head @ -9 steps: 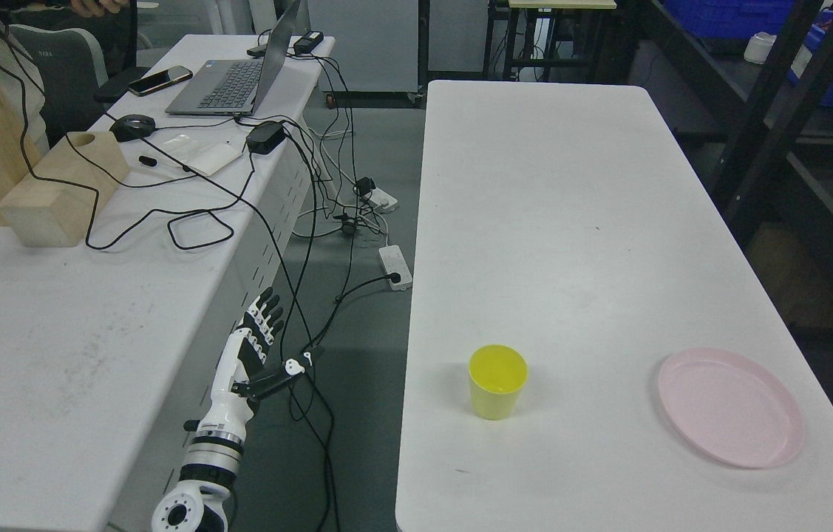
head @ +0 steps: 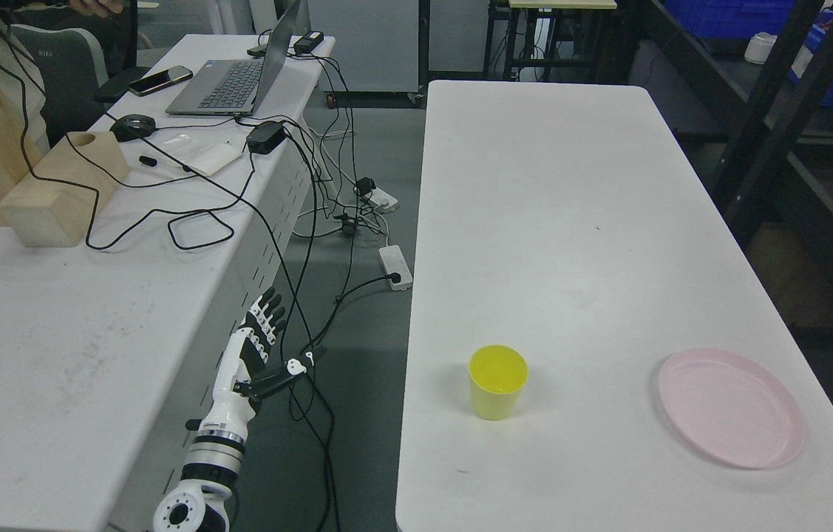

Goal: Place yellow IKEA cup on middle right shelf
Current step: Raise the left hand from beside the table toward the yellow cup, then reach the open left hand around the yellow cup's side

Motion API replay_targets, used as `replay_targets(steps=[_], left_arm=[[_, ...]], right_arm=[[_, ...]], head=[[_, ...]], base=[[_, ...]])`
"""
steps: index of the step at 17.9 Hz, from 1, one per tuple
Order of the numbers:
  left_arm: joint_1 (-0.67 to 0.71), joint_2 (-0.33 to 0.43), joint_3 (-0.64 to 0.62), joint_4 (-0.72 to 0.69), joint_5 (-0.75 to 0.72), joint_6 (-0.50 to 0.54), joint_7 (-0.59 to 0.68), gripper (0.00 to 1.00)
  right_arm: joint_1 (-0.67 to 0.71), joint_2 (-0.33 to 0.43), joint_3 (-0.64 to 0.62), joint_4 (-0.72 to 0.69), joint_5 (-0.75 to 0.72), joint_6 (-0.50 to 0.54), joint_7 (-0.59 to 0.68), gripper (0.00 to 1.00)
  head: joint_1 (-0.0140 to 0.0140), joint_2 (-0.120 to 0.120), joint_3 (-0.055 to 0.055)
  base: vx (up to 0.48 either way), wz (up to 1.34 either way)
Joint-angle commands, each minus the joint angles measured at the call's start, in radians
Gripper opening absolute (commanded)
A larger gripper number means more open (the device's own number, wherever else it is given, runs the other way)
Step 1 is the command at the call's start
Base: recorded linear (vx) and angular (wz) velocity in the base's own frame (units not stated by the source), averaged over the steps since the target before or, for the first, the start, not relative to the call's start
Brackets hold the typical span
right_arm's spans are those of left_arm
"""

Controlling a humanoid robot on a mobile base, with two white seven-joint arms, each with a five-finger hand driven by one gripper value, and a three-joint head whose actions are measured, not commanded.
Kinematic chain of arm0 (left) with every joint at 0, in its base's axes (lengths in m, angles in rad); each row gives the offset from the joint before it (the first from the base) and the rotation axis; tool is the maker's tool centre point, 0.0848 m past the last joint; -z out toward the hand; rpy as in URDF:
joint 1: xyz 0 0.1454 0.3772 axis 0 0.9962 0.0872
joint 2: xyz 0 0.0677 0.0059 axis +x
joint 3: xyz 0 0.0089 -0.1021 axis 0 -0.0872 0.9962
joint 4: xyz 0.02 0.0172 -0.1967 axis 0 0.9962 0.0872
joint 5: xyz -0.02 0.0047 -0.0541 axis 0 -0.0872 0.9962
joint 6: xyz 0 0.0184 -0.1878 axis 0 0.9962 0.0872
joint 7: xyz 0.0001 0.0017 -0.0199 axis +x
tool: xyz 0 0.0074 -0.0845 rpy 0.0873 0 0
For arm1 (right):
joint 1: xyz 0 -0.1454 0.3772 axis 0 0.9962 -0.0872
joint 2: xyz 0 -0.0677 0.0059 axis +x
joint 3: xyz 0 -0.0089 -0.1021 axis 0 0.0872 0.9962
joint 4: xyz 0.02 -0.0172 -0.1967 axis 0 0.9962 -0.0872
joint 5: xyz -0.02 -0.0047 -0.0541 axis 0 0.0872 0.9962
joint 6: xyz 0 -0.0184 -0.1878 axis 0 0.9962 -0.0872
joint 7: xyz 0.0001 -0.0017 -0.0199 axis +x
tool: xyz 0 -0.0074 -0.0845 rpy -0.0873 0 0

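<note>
Open tabletop all around yellow cup; pink plate well apart rightward.

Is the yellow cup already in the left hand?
No: the yellow cup stands upright on the white table, well apart from the open left hand, which hangs over the floor gap.

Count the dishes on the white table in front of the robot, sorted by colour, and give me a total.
Yellow: 1, the cup
Pink: 1, the plate
Total: 2, both on the white table
</note>
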Motion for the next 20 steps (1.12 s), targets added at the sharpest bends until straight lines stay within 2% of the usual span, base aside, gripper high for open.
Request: replay_targets(steps=[1, 5, 14, 20], left_arm=[[-0.023, -0.001, -0.072, 0.0, 0.001, -0.004, -0.001, 0.99], [-0.075, -0.003, -0.113, 0.001, 0.001, -0.001, -0.001, 0.99], [-0.094, -0.037, -0.359, 0.001, 0.001, -0.001, -0.001, 0.99], [-0.117, -0.041, -0.475, 0.001, 0.004, 0.001, -0.002, 0.98]], right_arm=[[0.006, -0.017, 0.0, 0.0, 0.0, 0.0, 0.001, 0.99], [0.006, -0.017, 0.0, 0.0, 0.0, 0.0, 0.001, 0.99], [0.005, -0.017, 0.0, 0.0, 0.0, 0.0, 0.001, 0.99], [0.006, -0.017, 0.0, 0.0, 0.0, 0.0, 0.001, 0.99]], head=[[0.0, 0.0, 0.0], [0.0, 0.0, 0.0], [0.0, 0.0, 0.0], [0.0, 0.0, 0.0]], base=[[0.0, 0.0], [0.0, 0.0], [0.0, 0.0], [0.0, 0.0]])
